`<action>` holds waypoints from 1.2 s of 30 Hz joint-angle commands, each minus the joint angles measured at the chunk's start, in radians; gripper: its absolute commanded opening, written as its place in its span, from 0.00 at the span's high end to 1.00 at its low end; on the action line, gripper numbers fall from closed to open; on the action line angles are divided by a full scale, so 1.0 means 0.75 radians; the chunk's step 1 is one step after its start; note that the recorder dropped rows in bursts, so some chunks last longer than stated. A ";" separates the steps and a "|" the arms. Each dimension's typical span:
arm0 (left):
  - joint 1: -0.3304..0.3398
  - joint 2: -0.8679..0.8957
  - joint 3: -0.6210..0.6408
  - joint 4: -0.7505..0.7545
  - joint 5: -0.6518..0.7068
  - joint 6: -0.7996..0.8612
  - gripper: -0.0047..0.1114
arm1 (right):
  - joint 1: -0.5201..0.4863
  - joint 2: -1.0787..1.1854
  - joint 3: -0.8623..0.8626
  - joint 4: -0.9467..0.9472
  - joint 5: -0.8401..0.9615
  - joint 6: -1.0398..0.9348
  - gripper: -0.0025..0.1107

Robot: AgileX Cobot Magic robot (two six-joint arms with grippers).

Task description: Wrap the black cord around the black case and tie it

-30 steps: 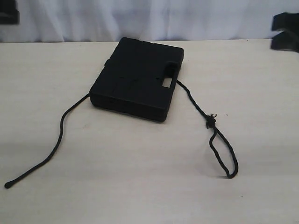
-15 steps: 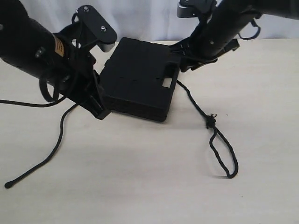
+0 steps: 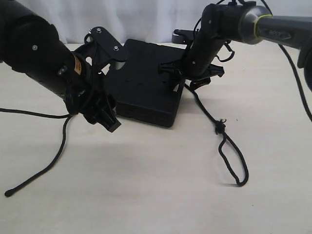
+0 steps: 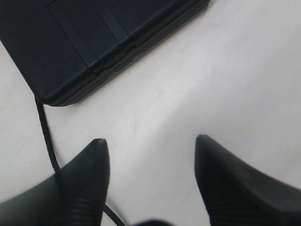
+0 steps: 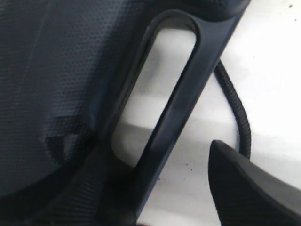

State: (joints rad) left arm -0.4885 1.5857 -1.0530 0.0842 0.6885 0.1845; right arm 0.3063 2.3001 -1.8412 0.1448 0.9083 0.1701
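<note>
The black case (image 3: pixel 146 92) lies flat on the bench (image 3: pixel 156 195), towards the far side, with its slot-shaped handle cut-out at its right-hand end in the exterior view. The black cord (image 3: pixel 229 151) emerges from under the case on both sides. To the right it runs to a small frayed knot and a long loop resting on the bench. To the left it curves away to a plain end near the front edge.

The left end effector (image 3: pixel 108 122) hangs just beside the case's near left corner. In the left wrist view the left end effector (image 4: pixel 150 141) is open, with bench and a short piece of the cord showing between its two fingers (image 4: pixel 89 179). The case (image 4: pixel 70 42) sits just beyond the fingertips without touching them, and the cord (image 4: pixel 44 132) passes close by one finger.

The right end effector (image 3: pixel 187 80) is over the case's handle end. In the right wrist view one finger (image 5: pixel 249 188) shows, separated from the handle bar of the case (image 5: pixel 56 84) by a strip of bench, with the cord (image 5: pixel 235 113) curving just beside it. The jaws are spread and clamp nothing.
</note>
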 commanded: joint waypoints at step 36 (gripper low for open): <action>-0.199 -0.030 -0.009 -0.023 -0.362 0.330 0.51 | -0.020 -0.310 -0.012 0.023 0.051 0.183 0.94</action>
State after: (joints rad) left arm -0.5876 1.5838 -1.0530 0.0793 0.4729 0.4168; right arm 0.3005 2.1150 -1.8408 0.1107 0.9666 0.2842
